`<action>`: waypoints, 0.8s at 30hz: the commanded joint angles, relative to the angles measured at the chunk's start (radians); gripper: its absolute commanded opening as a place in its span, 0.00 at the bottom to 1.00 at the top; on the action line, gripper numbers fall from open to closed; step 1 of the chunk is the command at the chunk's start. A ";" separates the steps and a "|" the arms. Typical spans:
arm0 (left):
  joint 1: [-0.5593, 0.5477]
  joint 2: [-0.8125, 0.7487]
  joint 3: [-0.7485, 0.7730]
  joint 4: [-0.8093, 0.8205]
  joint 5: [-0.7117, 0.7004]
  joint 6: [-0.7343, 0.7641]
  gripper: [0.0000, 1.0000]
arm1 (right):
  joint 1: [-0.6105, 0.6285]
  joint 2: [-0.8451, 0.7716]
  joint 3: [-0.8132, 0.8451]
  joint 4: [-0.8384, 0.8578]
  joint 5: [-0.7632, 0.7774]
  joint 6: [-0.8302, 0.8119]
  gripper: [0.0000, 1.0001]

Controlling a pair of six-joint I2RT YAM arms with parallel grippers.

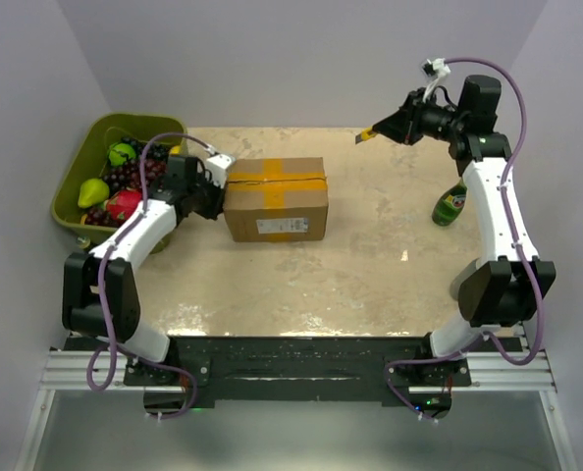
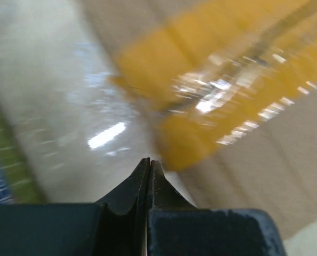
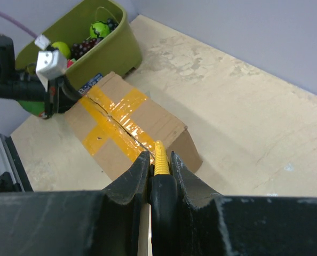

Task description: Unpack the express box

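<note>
Along the near edge, open table (image 1: 370, 270) is stretching up to the express box (image 1: 277, 196). Left of centre, it is sitting by the green bin (image 1: 64, 208), the left gripper (image 1: 221, 188) clenched at its left edge. Far right, the right gripper (image 1: 368, 134) is clamping a yellow tool (image 3: 159, 159).

label (image 1: 275, 227) on express box (image 1: 277, 186) — unreadable, too small

express box (image 2: 244, 101) blurred in L wrist view, label (image 1: 275, 227) txt too small, yellow tool (image 3: 159, 159) part-hidden
</note>
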 commanded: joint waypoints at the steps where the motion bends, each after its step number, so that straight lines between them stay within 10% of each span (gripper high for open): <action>1: -0.105 -0.044 -0.108 0.037 0.249 0.016 0.00 | -0.029 0.002 0.088 -0.019 -0.066 0.015 0.12; 7: -0.334 -0.072 -0.043 0.096 0.422 0.052 0.00 | -0.047 0.010 0.108 -0.023 0.017 0.054 0.00; 15: -0.294 0.062 0.484 -0.638 0.566 0.536 0.39 | -0.059 -0.029 0.126 -0.087 0.185 -0.022 0.00; 19: -0.191 0.086 0.557 -0.324 0.611 0.253 0.60 | -0.059 -0.123 0.001 -0.131 0.330 -0.045 0.00; 24: -0.187 0.218 0.542 0.062 0.380 -0.121 0.61 | -0.059 -0.224 -0.174 -0.191 0.471 -0.123 0.00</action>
